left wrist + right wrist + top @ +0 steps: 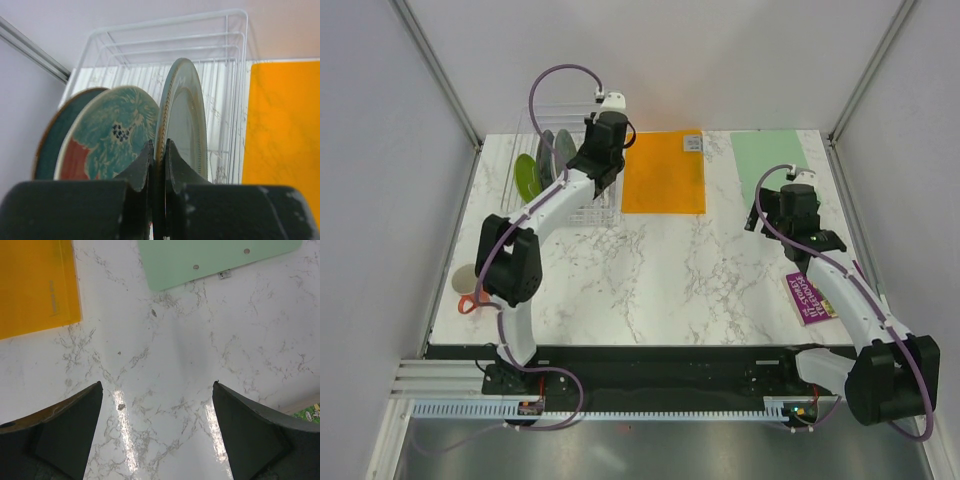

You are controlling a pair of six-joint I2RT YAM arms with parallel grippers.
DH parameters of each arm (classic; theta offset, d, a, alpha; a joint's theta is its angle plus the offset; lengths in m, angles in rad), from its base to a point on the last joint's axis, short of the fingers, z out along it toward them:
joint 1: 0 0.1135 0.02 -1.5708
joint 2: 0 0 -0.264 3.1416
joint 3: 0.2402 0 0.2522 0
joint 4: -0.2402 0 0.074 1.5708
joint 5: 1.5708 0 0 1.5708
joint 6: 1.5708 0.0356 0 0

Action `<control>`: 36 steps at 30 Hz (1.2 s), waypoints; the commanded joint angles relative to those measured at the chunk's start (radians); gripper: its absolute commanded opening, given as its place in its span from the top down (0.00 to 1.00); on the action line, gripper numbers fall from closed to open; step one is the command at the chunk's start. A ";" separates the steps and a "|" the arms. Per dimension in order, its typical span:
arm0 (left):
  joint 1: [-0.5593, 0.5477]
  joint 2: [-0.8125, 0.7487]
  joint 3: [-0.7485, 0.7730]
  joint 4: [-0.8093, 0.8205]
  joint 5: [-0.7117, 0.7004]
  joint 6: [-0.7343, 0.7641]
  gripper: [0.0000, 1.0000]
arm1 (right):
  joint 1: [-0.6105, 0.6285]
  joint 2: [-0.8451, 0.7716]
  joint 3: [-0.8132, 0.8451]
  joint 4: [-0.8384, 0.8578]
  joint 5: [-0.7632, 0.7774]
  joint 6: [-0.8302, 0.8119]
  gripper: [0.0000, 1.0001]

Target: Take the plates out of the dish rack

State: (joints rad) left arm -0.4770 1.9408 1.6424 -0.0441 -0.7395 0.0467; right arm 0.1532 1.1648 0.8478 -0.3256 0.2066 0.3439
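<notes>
The dish rack (165,35) is a clear wire frame at the table's back left (545,110). Three plates stand on edge in it in the left wrist view: a grey-green plate (187,120), a red and teal floral plate (112,135) and a dark teal plate (52,145). From above, a lime-green plate (528,175) stands at the rack's left. My left gripper (159,150) is shut on the near rim of the grey-green plate, one finger on each face; it shows over the rack (590,160). My right gripper (157,390) hangs open over bare marble (792,228), holding nothing.
An orange mat (663,172) lies just right of the rack and a green mat (767,160) lies at the back right. A purple book (810,297) sits near the right arm. An orange-and-cream cup (466,282) stands at the left edge.
</notes>
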 commanded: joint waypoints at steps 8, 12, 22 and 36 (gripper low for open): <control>-0.092 -0.227 0.203 0.003 -0.183 0.226 0.98 | 0.000 -0.066 0.043 -0.039 -0.088 -0.026 0.02; -0.097 -0.406 0.131 -0.299 0.082 -0.066 0.98 | 0.002 -0.114 0.050 -0.024 -0.180 -0.019 0.02; -0.097 -0.775 -0.292 -0.281 0.595 -0.445 0.98 | 0.000 -0.099 0.033 0.143 -0.571 0.110 0.02; -0.097 -0.841 -0.694 0.213 1.009 -0.748 0.98 | 0.002 -0.024 -0.121 0.477 -0.834 0.306 0.02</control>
State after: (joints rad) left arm -0.5739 1.1290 0.9283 -0.2054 0.1234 -0.5331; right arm 0.1532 1.1175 0.7555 0.0536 -0.5400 0.6178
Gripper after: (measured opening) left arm 0.093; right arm 0.982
